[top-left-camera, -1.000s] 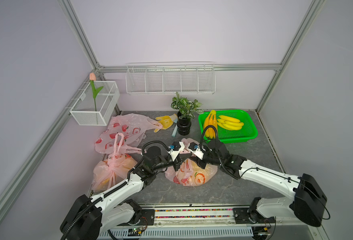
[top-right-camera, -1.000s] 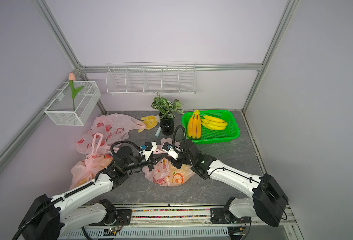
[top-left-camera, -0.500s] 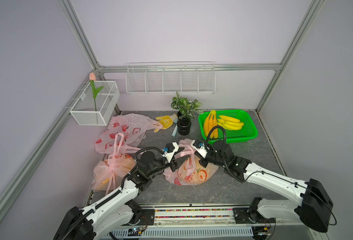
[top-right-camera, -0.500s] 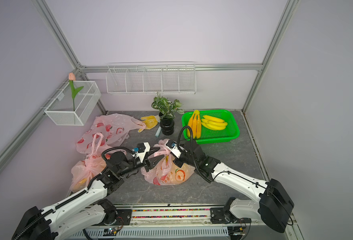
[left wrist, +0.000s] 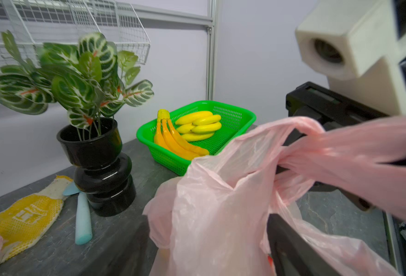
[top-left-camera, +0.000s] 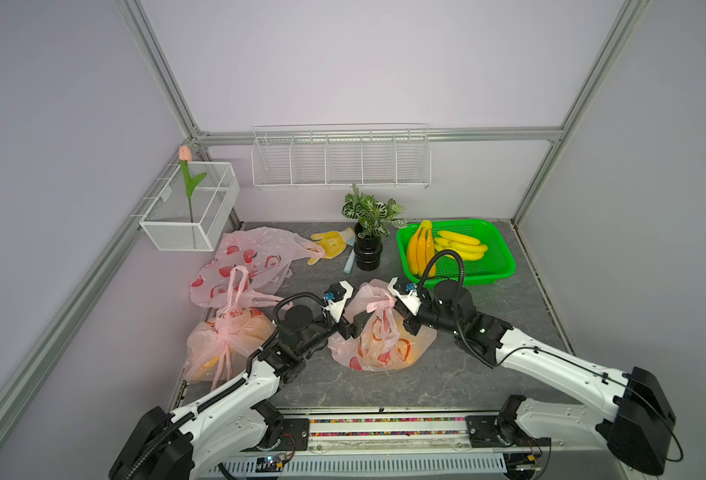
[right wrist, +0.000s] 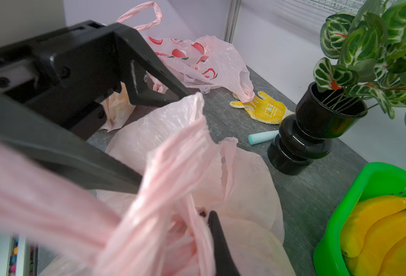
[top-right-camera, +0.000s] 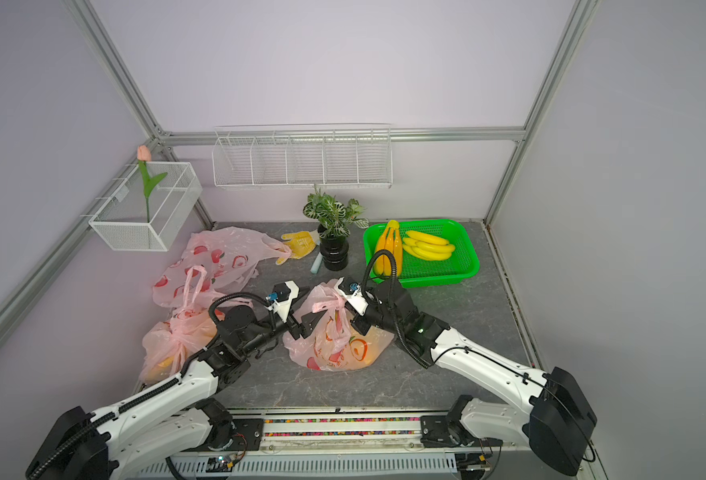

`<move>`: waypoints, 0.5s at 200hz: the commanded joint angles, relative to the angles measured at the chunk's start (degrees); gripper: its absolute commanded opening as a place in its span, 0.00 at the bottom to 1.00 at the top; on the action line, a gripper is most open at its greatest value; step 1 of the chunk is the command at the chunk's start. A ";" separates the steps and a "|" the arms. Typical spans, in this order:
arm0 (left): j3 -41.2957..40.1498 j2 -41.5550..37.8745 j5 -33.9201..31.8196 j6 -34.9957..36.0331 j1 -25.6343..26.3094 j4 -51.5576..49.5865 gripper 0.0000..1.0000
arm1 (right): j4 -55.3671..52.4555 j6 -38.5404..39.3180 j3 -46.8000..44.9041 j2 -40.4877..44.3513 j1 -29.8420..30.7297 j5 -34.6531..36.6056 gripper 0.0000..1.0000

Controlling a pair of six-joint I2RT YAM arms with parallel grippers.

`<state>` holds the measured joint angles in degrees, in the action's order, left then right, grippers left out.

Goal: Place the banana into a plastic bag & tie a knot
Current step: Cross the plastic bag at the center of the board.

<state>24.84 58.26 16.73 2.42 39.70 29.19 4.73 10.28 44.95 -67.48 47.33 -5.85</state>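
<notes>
- The plastic bag (top-left-camera: 378, 345) sits in the middle of the surface (top-left-camera: 488, 299). A yellow-orange banana (top-left-camera: 413, 352) shows through its film on the side toward the right arm.
- Its handles (top-left-camera: 380, 305) are crossed and twisted together above it.
- The right pincer (top-left-camera: 403, 318) is clamped tight on one handle strand.
- The left pincer (top-left-camera: 353, 326) stands spread at the bag's other side, gripping nothing.
- Behind, more bananas (top-left-camera: 461, 245) lie in a green basket (top-left-camera: 497, 266), beside a potted plant (top-left-camera: 368, 249).

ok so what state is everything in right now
middle bag, filled, handles crossed, knot loose
left end effector, open beside it
right end effector, shut on middle bag's handle
left bag, filled, tied shut
back bag, flat, untied
green basket, holding bananas
</notes>
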 commanded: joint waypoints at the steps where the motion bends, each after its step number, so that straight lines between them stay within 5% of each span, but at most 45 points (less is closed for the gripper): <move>1: 4.00 2.69 5.60 1.96 -0.15 -3.46 0.61 | -0.06 -0.96 -1.01 1.43 -0.22 0.02 0.06; 27: 5.34 3.44 9.66 2.42 -0.15 -6.08 0.21 | -1.43 -1.78 -0.40 1.70 -0.78 4.74 0.07; 48: 6.19 3.68 10.18 1.16 -0.15 -8.62 0.06 | -1.40 -3.22 -0.38 2.48 -2.00 7.02 0.06; 100: 3.16 1.74 12.21 -5.48 -0.16 -6.15 0.00 | -0.81 -4.90 1.17 1.73 -3.00 11.38 0.06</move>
<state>30.15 61.60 26.55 0.95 39.70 21.89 2.79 7.31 44.93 -66.08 45.12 1.87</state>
